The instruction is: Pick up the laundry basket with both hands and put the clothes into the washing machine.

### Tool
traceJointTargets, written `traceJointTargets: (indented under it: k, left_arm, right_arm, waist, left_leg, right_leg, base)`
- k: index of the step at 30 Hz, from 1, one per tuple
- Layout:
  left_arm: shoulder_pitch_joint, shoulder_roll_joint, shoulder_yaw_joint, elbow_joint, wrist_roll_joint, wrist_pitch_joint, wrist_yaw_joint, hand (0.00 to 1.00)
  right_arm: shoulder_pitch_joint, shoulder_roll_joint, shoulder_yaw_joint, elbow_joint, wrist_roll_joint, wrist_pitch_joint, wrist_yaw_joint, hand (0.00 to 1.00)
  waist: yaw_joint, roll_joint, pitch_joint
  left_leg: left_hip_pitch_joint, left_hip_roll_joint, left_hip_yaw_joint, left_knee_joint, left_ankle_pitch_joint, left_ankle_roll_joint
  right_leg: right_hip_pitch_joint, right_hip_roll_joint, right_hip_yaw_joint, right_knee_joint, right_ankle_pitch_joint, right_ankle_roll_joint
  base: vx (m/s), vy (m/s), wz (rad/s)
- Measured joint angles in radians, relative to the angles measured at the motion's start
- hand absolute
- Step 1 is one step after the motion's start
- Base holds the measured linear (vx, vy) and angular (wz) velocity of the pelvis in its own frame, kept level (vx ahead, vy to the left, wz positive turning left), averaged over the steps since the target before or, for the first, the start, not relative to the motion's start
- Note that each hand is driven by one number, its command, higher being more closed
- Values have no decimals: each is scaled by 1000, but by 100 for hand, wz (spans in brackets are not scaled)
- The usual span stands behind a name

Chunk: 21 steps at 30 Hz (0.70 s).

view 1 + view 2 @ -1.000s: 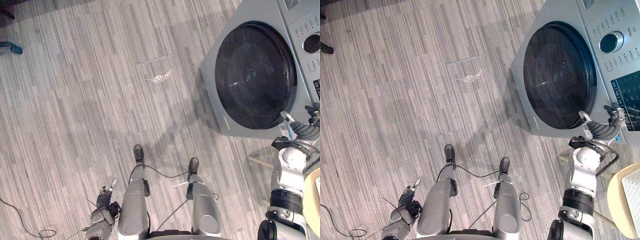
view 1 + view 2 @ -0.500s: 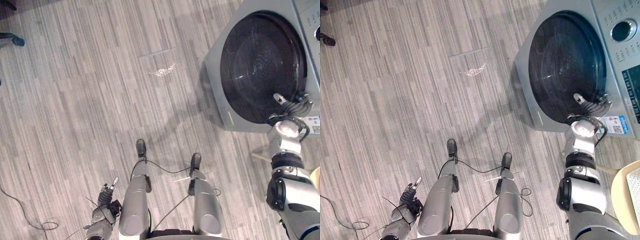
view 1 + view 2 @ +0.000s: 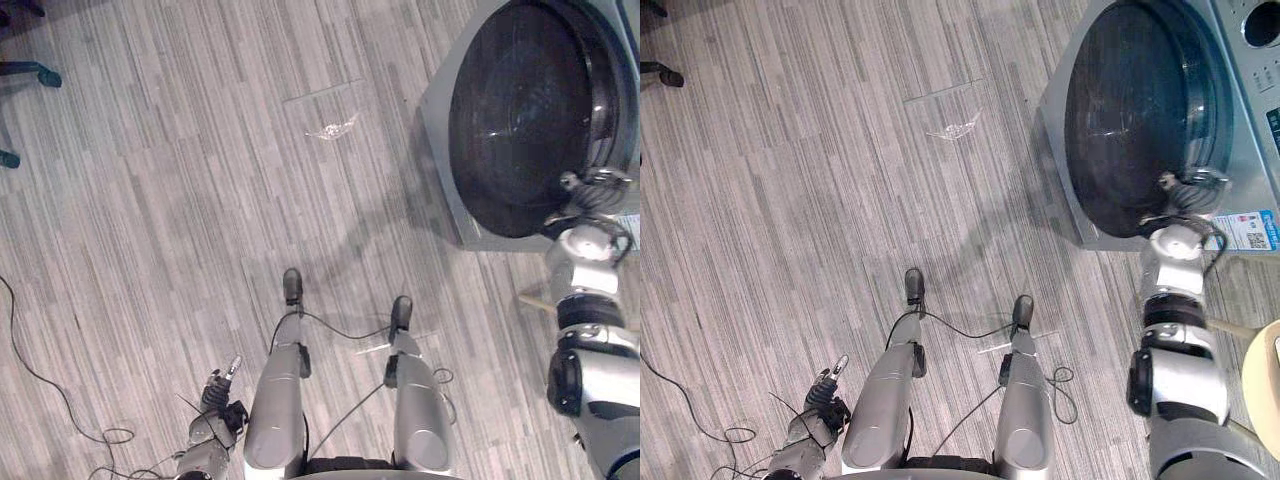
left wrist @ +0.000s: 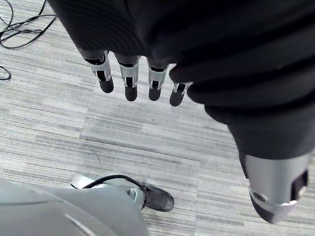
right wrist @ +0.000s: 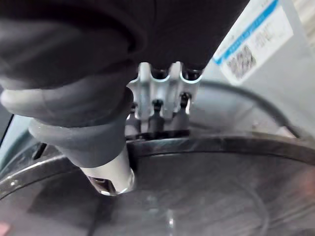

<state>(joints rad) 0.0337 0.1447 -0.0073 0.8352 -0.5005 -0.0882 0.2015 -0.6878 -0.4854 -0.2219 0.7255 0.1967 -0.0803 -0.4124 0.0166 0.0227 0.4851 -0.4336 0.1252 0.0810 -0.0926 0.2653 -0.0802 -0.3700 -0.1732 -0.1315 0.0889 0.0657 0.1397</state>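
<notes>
Moved down, the right hand (image 3: pixel 1188 195) is now set on the washing machine (image 3: pixel 1250 90) door (image 3: pixel 1135 110), its fingers (image 5: pixel 156 115) hooked over the rim; opening is judged under way. The left hand (image 3: pixel 820 392) is hung with fingers straight, holding nothing. The laundry basket (image 3: pixel 1265 385) is left well behind the hooked fingers, untouched.

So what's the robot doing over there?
It is standing by the washer, with its right robot hand up at the edge of the round door. Its left robot hand hangs open at its side, over the floor, holding nothing.
</notes>
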Motion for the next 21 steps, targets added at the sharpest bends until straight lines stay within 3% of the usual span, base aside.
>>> traceJointTargets:
  k: [6, 7, 15, 21]
  left_arm:
    - [-13, -3, -11, -1, 1, 4, -2, 0]
    - [-13, -3, -11, -1, 1, 4, -2, 0]
    - [-13, -12, -3, 0, 3, 26, -1, 0]
    - [-14, -31, 4, -1, 6, 31, -3, 0]
  right_arm:
    - [65, 51, 35, -124, -10, 2, 5, 100]
    - [73, 61, 40, -140, -11, 2, 6, 0]
    - [137, 129, 98, -240, -21, 20, 29, 0]
    - [225, 189, 183, -382, -6, 15, 104, 0]
  waist:
    - [-4, 1, -7]
    - [-4, 1, -7]
    - [4, 6, -28]
    - [11, 14, -42]
  left_leg:
    - [15, 5, -4, 0, 3, -1]
    - [15, 6, -5, 0, 3, -2]
    - [17, 13, -23, 0, -1, 2]
    - [25, 14, -21, 0, -1, 2]
  right_leg:
    - [-2, 4, 12, 15, -7, 5]
    - [-2, 5, 11, 16, -8, 4]
    - [-5, 10, -5, 53, -33, -2]
    - [-4, 5, -3, 68, -41, 1]
  base:
    - [65, -64, -9]
    - [30, -32, 1]
    - [-4, -28, 6]
    - [12, -40, 1]
